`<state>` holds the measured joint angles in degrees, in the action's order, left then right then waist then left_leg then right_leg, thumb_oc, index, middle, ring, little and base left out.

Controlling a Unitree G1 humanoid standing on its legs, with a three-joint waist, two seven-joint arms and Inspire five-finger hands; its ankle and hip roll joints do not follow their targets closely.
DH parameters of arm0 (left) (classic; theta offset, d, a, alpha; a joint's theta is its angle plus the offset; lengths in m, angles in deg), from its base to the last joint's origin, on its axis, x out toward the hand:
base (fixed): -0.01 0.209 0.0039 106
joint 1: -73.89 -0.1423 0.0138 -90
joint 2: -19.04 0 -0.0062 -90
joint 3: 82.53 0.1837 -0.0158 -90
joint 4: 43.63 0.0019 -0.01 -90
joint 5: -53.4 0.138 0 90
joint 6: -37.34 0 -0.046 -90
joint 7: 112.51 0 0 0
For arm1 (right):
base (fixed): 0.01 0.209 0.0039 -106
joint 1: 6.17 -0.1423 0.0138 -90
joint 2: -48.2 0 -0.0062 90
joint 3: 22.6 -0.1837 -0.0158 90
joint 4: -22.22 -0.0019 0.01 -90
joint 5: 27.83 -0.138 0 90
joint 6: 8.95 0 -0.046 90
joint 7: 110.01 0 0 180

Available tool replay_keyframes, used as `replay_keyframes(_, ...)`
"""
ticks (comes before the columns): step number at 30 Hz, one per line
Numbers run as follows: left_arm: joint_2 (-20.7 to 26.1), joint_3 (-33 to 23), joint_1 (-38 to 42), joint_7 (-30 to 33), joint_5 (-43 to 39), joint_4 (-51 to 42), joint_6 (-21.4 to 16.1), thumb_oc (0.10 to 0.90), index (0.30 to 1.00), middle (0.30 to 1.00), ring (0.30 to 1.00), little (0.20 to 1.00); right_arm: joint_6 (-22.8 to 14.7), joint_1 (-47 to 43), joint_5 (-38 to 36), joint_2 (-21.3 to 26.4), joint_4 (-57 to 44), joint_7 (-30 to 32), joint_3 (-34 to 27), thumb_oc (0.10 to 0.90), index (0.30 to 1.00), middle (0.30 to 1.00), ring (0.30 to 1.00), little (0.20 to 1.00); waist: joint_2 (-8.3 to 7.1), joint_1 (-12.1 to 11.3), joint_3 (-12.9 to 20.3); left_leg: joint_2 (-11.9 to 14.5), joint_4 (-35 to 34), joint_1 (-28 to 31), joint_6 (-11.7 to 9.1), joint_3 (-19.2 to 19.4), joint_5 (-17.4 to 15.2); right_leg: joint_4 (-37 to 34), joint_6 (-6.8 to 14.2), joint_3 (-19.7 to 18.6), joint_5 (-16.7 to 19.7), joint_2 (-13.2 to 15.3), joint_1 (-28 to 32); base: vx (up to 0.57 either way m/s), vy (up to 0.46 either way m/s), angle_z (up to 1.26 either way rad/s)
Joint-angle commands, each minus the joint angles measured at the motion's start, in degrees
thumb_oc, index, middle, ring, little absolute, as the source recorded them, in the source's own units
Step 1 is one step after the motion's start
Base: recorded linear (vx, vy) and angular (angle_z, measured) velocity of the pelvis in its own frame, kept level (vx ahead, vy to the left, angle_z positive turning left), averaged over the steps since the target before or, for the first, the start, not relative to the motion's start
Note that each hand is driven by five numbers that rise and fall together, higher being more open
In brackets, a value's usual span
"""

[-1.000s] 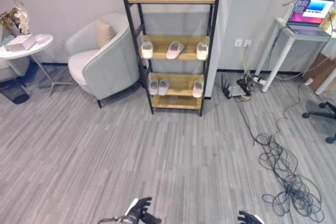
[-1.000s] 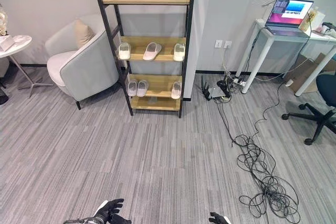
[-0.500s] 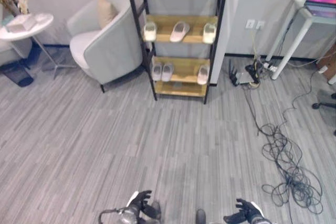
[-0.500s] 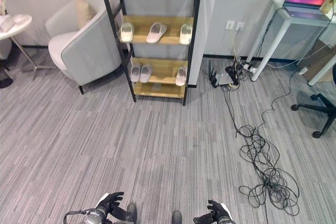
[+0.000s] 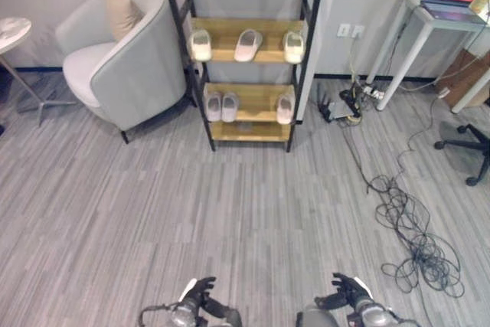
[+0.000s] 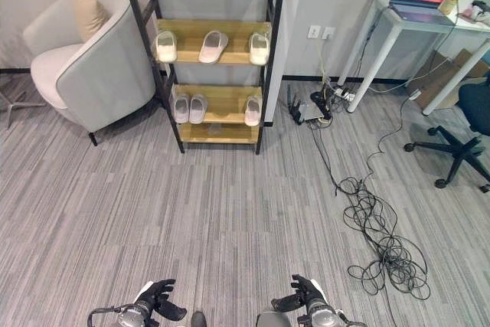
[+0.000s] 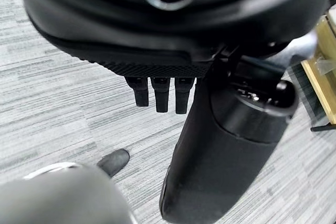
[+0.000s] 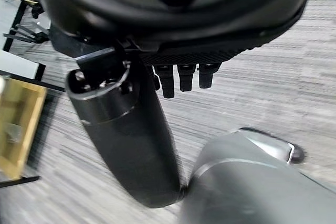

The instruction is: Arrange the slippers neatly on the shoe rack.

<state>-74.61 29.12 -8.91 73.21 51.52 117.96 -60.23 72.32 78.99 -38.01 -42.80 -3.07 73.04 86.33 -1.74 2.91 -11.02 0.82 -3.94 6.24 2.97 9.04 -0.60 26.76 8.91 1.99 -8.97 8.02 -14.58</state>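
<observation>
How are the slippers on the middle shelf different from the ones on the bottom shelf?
The middle shelf slippers sit spread apart, the centre one tilted; the bottom shelf slippers have two side by side and one alone at the right. Both shelves of the shoe rack hold three pale slippers.

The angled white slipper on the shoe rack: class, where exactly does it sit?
In the left eye view, the angled white slipper lies mid-way along the middle wooden shelf of the black-framed shoe rack, between two straight white slippers.

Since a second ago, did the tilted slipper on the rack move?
No. The tilted slipper lies midway between the same two slippers on the shoe rack. The camera shifted, not the slipper.
</observation>
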Motion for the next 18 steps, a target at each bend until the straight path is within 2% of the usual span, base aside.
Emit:
replay_keyframes(1, -0.84, -0.72, 0.57, 0.21, 0.22, -1.24, -2.17, 0.800, 0.900, 0.900, 0.900, 0.900, -0.42, 0.49, 0.45, 2.84, -1.20, 0.24, 0.68, 0.800, 0.900, 0.900, 0.900, 0.900, 0.53, 1.14, 0.57, -4.23, 7.77, -1.49, -0.93, -4.66, -6.38, -11.57, -0.93, 1.09, 7.28, -2.64, 2.91, 0.35, -0.098, 0.36)
replay_keyframes(4, -1.15, -1.03, 0.73, 0.34, 0.58, -0.05, -2.18, 0.800, 0.900, 0.900, 0.900, 0.900, -0.21, 0.73, 0.86, 2.90, -1.43, 0.07, 0.68, 0.800, 0.900, 0.900, 0.900, 0.900, 0.57, 2.59, 0.27, -4.87, 6.56, 1.86, -1.46, -5.88, -8.07, -19.00, 0.03, 2.81, 10.97, -1.59, 0.41, 0.33, -0.113, 0.30)
replay_keyframes(7, -1.38, -0.67, 0.66, 0.04, 1.61, 0.38, -2.22, 0.800, 0.900, 0.900, 0.900, 0.900, -0.11, 1.67, 1.26, 3.41, -1.36, -0.17, 0.36, 0.800, 0.900, 0.900, 0.900, 0.900, 0.69, 3.86, 0.48, -5.59, 6.41, 4.95, -1.84, -7.59, -10.36, -19.83, 0.36, 2.18, 11.88, -1.86, 0.29, 0.32, -0.141, 0.47)
replay_keyframes(8, -1.47, -0.62, 0.45, 0.06, 2.02, 0.55, -2.31, 0.800, 0.900, 0.900, 0.900, 0.900, -0.02, 1.87, 1.40, 3.62, -0.93, -0.35, 0.19, 0.800, 0.900, 0.900, 0.900, 0.900, 0.52, 3.80, 1.00, -5.96, 7.28, 5.37, -2.11, -8.25, -10.95, -19.58, -0.29, 1.77, 12.22, -1.91, 0.98, 0.31, -0.193, 0.71)
replay_keyframes(10, -1.66, -0.48, 0.20, -0.08, 1.93, 0.53, -2.27, 0.800, 0.900, 0.900, 0.900, 0.900, 0.00, 2.39, 1.49, 3.89, -0.57, -0.39, -0.03, 0.800, 0.900, 0.900, 0.900, 0.900, 0.84, 3.87, 1.40, -5.49, 10.14, 5.26, -3.61, -9.10, -9.94, -18.60, -1.29, 2.11, 11.95, -2.59, 1.86, 0.28, -0.209, 0.36)
replay_keyframes(11, -1.83, -0.47, 0.05, -0.07, 1.59, 0.34, -2.21, 0.800, 0.900, 0.900, 0.900, 0.900, -0.04, 2.81, 1.34, 4.06, -0.43, -0.33, -0.34, 0.800, 0.900, 0.900, 0.900, 0.900, 1.04, 3.71, 1.64, -5.04, 13.23, 4.58, -5.23, -9.26, -7.97, -18.82, -2.16, 2.71, 11.46, -3.12, 3.31, 0.29, -0.281, 0.22)
replay_keyframes(12, -1.78, -0.19, 0.22, 0.07, 1.47, -0.18, -2.19, 0.800, 0.900, 0.900, 0.900, 0.900, -0.17, 3.12, 0.73, 4.41, -0.28, -0.11, -0.73, 0.800, 0.900, 0.900, 0.900, 0.900, 0.30, 3.25, 1.44, -3.47, 21.61, 0.71, -8.43, -7.32, -3.41, -19.38, -3.59, 3.47, 10.03, -2.90, 6.44, 0.22, -0.218, 0.21)
replay_keyframes(13, -1.76, -0.17, 0.22, 0.07, 1.46, -0.20, -2.18, 0.800, 0.900, 0.900, 0.900, 0.900, -0.17, 3.13, 0.72, 4.40, -0.28, -0.11, -0.75, 0.800, 0.900, 0.900, 0.900, 0.900, 0.35, 3.28, 1.44, -3.38, 22.04, 0.48, -8.48, -7.36, -3.62, -19.35, -3.63, 3.54, 10.00, -2.97, 6.41, 0.18, -0.191, 0.29)
replay_keyframes(14, -1.80, -0.14, 0.34, 0.03, 1.27, -0.38, -2.15, 0.800, 0.900, 0.900, 0.900, 0.900, -0.14, 3.14, 0.44, 4.49, -0.31, 0.05, -0.96, 0.800, 0.900, 0.900, 0.900, 0.900, 0.00, 3.16, 1.35, -2.54, 25.30, -0.98, -9.39, -5.91, -2.17, -19.64, -3.97, 4.16, 9.40, -2.73, 7.45, 0.14, -0.144, 0.18)
replay_keyframes(15, -1.54, -0.21, 0.64, 0.36, 1.12, -0.59, -1.91, 0.800, 0.900, 0.900, 0.900, 0.900, -0.13, 2.99, 0.04, 4.59, -0.28, 0.27, -0.88, 0.800, 0.900, 0.900, 0.900, 0.900, -0.98, 2.85, 1.20, -0.86, 28.51, -2.78, -10.34, -3.57, -0.22, -19.87, -4.79, 4.86, 8.33, -2.32, 9.10, 0.21, -0.182, 0.12)
replay_keyframes(16, -1.46, -0.04, 0.74, 0.42, 0.91, -0.85, -1.96, 0.800, 0.900, 0.900, 0.900, 0.900, -0.12, 2.99, -0.21, 4.56, -0.20, 0.37, -0.91, 0.800, 0.900, 0.900, 0.900, 0.900, -1.30, 2.50, 0.96, 0.51, 30.15, -4.29, -10.13, -1.78, -0.50, -19.97, -5.14, 5.34, 7.41, -2.24, 10.18, 0.24, -0.170, 0.02)
replay_keyframes(18, -1.35, 0.30, 1.11, 0.57, 0.94, -1.03, -1.87, 0.800, 0.900, 0.900, 0.900, 0.900, -0.21, 2.92, -0.96, 4.66, -0.01, 0.62, -0.91, 0.800, 0.900, 0.900, 0.900, 0.900, -2.09, 1.46, 0.69, 1.58, 30.74, -8.63, -9.21, 0.62, -1.27, -20.52, -5.48, 5.57, 5.82, -2.37, 12.26, 0.25, -0.103, -0.01)
